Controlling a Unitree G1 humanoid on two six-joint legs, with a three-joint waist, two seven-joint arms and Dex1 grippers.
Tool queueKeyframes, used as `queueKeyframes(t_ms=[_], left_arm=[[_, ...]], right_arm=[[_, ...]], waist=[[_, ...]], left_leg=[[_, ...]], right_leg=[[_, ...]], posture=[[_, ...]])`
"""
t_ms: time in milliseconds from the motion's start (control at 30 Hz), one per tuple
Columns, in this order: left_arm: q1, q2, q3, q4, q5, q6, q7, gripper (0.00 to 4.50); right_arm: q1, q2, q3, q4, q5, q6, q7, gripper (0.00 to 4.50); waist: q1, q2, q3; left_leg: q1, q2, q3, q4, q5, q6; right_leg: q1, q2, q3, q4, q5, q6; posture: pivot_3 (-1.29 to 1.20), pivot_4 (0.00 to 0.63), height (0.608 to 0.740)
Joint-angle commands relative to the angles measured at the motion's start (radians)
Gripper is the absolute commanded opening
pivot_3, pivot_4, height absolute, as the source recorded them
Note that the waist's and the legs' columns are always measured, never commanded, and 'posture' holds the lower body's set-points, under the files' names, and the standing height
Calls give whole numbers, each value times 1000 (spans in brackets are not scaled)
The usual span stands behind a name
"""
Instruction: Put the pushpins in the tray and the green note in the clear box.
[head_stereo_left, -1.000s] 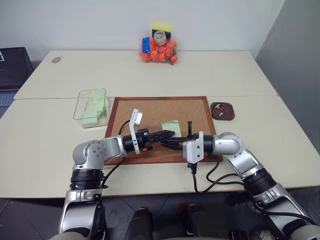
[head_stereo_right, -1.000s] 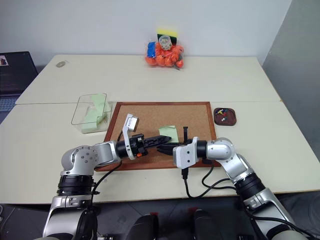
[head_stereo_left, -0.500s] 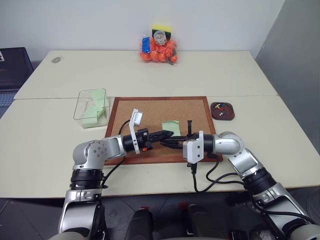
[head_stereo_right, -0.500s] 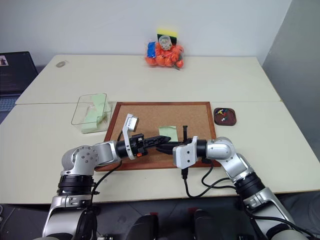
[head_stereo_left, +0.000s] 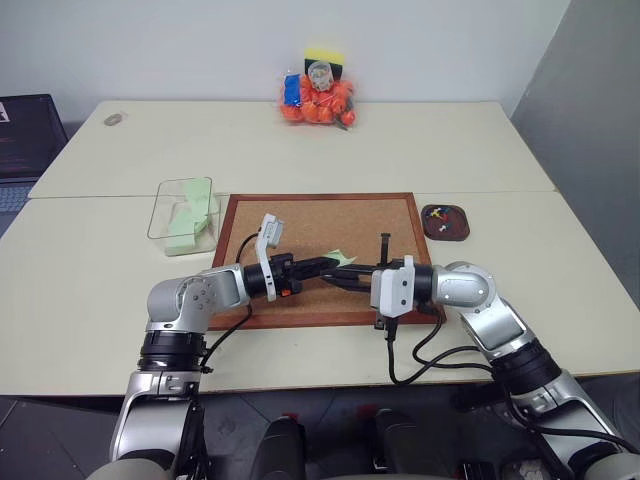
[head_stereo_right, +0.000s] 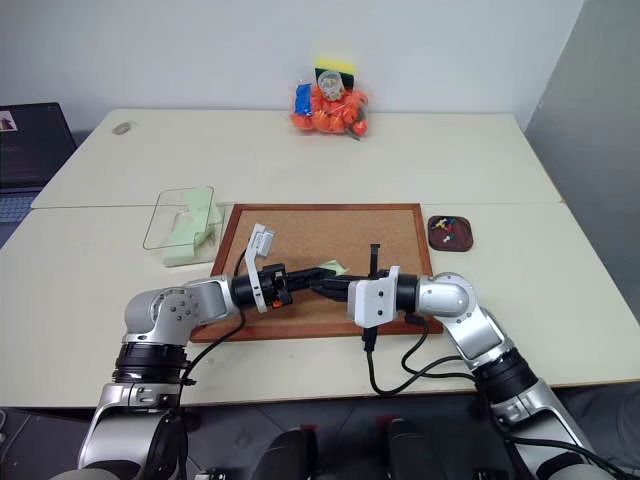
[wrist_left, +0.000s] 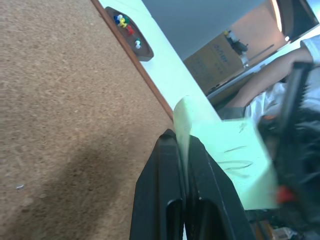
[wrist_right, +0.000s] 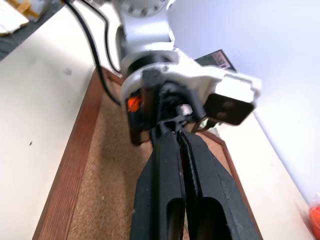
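Held up off the cork board (head_stereo_left: 320, 215) is the pale green note (head_stereo_left: 346, 257), with my left gripper (head_stereo_left: 337, 263) shut on its edge. The left wrist view shows the note (wrist_left: 225, 160) pinched between the black fingers (wrist_left: 167, 165). My right gripper (head_stereo_left: 332, 280) is shut and points left, its tips close to the left gripper's; I see nothing in it. The dark brown tray (head_stereo_left: 462, 232) sits right of the board with several coloured pushpins (head_stereo_left: 443, 214) in it. The clear box (head_stereo_left: 160, 215) stands left of the board with green paper inside.
An orange bag of items (head_stereo_left: 318, 95) sits at the table's far edge. A dark laptop (head_stereo_left: 25, 140) lies far left, with a small disc (head_stereo_left: 113, 120) on the table near it. A person's arm (wrist_left: 280, 75) shows in the left wrist view.
My left gripper has shut on the green note. The right gripper has risen slightly, still shut.
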Motion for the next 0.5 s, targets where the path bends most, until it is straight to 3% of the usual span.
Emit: queueKeyframes(t_ms=[33, 333, 500], left_arm=[[-18, 3, -4, -4, 7, -26, -22, 58], [-45, 10, -4, 21, 29, -43, -41, 58], [-31, 33, -21, -31, 81, -117, -42, 58]], right_arm=[[5, -2, -28, -54, 23, 27, -11, 0], [0, -1, -59, -57, 38, 69, -30, 0], [18, 30, -173, -86, 137, 306, -121, 0]], waist=[[-1, 0, 0], [0, 0, 0], [0, 0, 0]], left_leg=[[0, 0, 0, 0, 0, 0], [0, 0, 0, 0, 0, 0], [0, 0, 0, 0, 0, 0]], right_leg=[[0, 0, 0, 0, 0, 0], [0, 0, 0, 0, 0, 0], [0, 0, 0, 0, 0, 0]], posture=[[0, 150, 740], [0, 150, 740], [0, 150, 740]])
